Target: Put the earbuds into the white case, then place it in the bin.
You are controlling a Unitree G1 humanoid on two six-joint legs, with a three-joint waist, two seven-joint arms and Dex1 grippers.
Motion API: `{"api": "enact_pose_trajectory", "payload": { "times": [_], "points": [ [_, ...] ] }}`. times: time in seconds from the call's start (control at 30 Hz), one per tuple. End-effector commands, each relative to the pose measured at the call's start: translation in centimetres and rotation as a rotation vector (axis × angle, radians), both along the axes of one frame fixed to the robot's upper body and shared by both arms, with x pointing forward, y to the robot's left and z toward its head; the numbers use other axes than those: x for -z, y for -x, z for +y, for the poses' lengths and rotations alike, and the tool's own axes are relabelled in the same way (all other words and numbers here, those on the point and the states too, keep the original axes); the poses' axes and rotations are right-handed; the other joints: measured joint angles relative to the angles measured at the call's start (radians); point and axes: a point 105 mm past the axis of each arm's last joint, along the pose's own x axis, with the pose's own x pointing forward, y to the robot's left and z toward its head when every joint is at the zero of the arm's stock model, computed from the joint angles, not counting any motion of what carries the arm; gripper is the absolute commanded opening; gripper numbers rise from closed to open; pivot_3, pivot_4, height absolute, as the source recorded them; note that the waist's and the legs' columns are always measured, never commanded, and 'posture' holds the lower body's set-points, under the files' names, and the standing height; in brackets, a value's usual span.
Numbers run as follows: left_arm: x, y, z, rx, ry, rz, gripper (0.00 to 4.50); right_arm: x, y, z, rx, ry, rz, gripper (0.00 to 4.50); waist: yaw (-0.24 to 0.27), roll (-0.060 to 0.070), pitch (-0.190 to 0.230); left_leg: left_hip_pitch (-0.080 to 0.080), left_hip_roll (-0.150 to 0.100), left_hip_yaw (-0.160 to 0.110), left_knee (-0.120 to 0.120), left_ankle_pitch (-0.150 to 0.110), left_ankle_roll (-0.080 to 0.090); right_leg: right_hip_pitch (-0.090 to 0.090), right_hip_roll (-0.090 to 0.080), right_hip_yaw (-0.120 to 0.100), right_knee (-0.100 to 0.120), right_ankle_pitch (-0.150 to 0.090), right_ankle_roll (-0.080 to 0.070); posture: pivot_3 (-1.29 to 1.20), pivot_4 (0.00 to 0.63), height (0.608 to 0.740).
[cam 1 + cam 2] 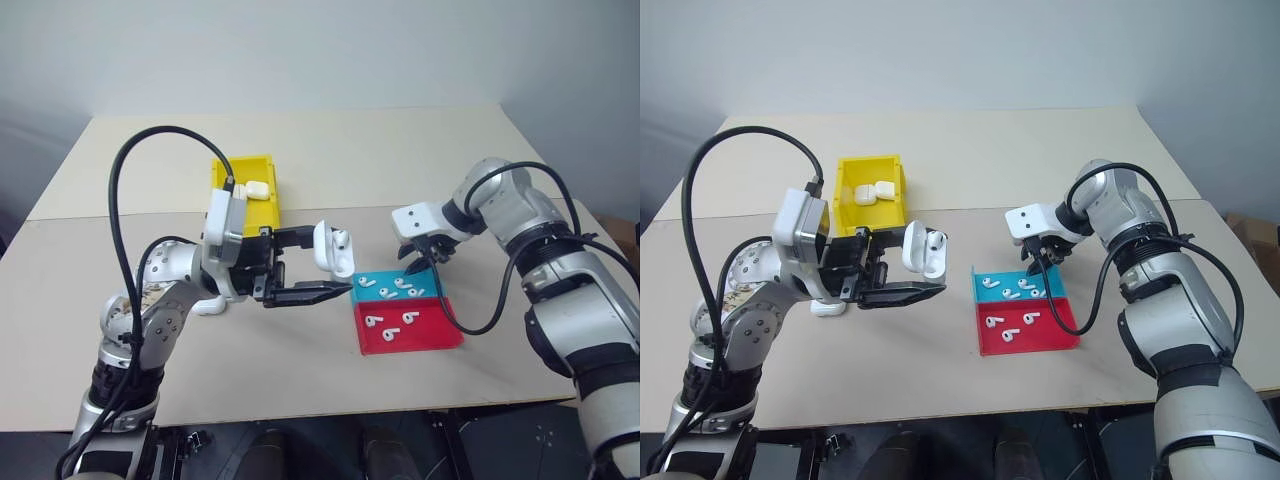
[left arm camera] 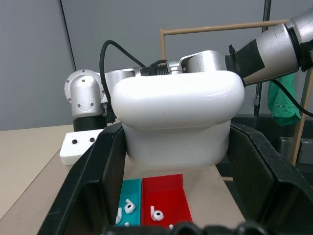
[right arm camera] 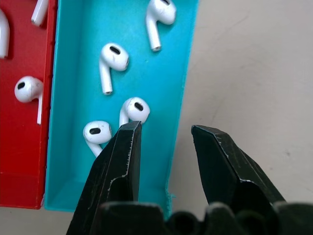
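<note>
— What do we see at our grippers?
— Our left gripper [image 1: 315,268] clamps the white case [image 1: 333,248], lid open, above the table [image 1: 300,370]. Our right gripper [image 3: 161,134] hangs parted, empty, over the earbuds [image 3: 113,58] in the tray [image 1: 420,340]. The bin [image 1: 872,212] sits behind.

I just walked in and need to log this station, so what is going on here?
The left tool is shut on an open white case held above the table, with one earbud already seated in it. The right tool hangs open, empty, over the cyan half of the tray, where loose earbuds lie; more lie in the red half. The yellow bin behind already holds closed cases.
</note>
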Motion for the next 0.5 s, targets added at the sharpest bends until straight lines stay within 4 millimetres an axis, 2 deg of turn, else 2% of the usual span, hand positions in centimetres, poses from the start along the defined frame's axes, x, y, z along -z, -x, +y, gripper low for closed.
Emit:
{"api": "enact_pose_trajectory", "payload": {
  "times": [0.03,0.2,0.5],
  "points": [
    [-0.7,0.4,-0.1,0.021,0.018,-0.03,2.83,0.0,0.8,0.3,0.019,0.016,0.062,2.06,0.001,0.0,0.0,0.0,0.0,0.0,0.0,0.0,0.0,-0.001,0.0,0.0,0.001,0.0,0.0,0.0,0.15,0.74],
    [-0.9,0.5,-0.1,0.017,0.02,-0.032,2.83,1.0,0.8,0.4,0.046,0.054,0.06,2.06,0.001,0.0,0.0,-0.004,0.0,0.0,0.001,0.0,0.0,-0.005,0.0,0.0,0.004,0.0,0.0,0.0,0.15,0.74],
    [-0.9,0.5,0.0,0.01,0.019,-0.035,2.83,1.5,1.1,0.8,0.065,0.062,0.081,2.06,0.0,0.0,0.0,-0.004,0.0,0.0,0.001,0.0,0.0,-0.005,0.0,0.0,0.003,0.0,0.0,0.0,0.15,0.74]
  ]
}}
